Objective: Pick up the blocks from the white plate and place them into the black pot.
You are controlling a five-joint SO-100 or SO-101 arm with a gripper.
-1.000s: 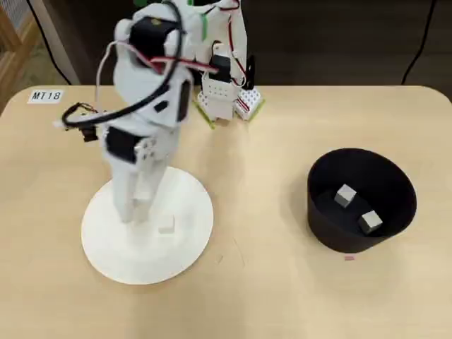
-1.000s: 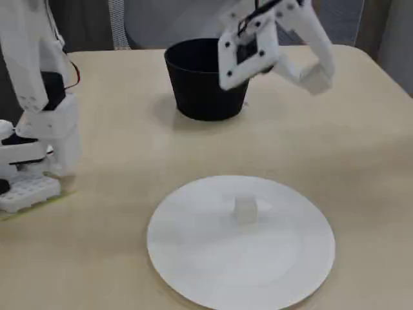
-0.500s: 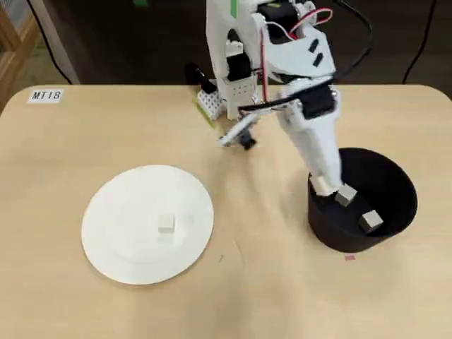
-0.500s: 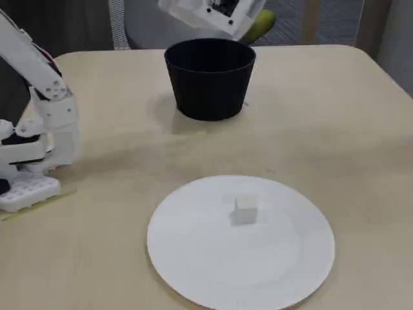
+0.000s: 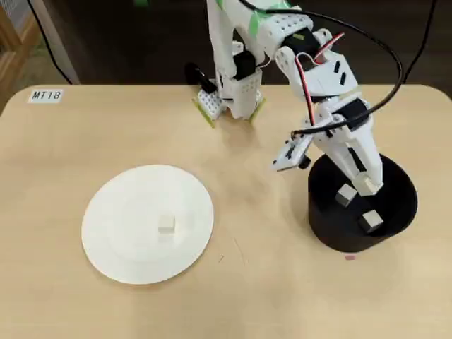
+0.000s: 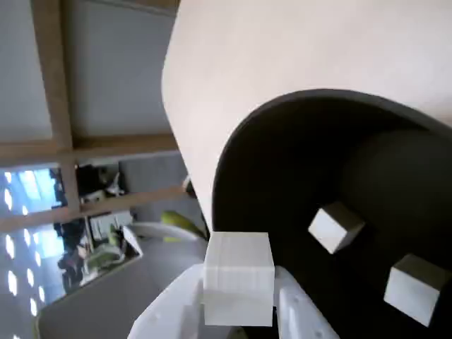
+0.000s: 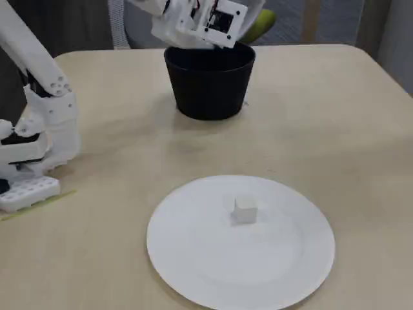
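Two blocks (image 6: 336, 227) already lie in the black pot (image 5: 321, 212) at right of the overhead view, directly beneath the gripper (image 6: 240, 300), clamped on a third cube (image 6: 238, 277) over its mouth.

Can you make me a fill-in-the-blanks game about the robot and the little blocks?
1. The jaws of the gripper hold one ____.
2. The number of blocks already lying inside the black pot is ____.
3. The number of blocks left on the white plate is ____.
4. The gripper is above the ____.

Missing words: block; two; one; pot
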